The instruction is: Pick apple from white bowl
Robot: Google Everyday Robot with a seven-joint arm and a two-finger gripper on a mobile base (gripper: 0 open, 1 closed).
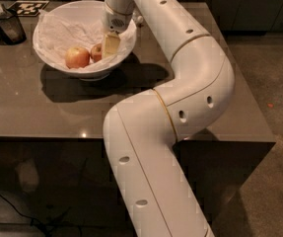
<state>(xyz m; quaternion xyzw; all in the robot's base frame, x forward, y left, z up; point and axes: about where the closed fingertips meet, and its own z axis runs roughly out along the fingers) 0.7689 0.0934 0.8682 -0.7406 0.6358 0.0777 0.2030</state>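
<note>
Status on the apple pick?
Gripper inside white bowl, right beside the apple. Apple resting on paper lining, not yet lifted. Larger yellow-patched apple close by on its other side.

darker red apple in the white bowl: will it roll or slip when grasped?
Likely to roll: the apple is round and sits on crumpled paper in the white bowl. Its skin looks smooth, so it may be slippery. It is probably rigid. The larger apple, on the far side of it from the gripper, may stop it sliding away.
</note>
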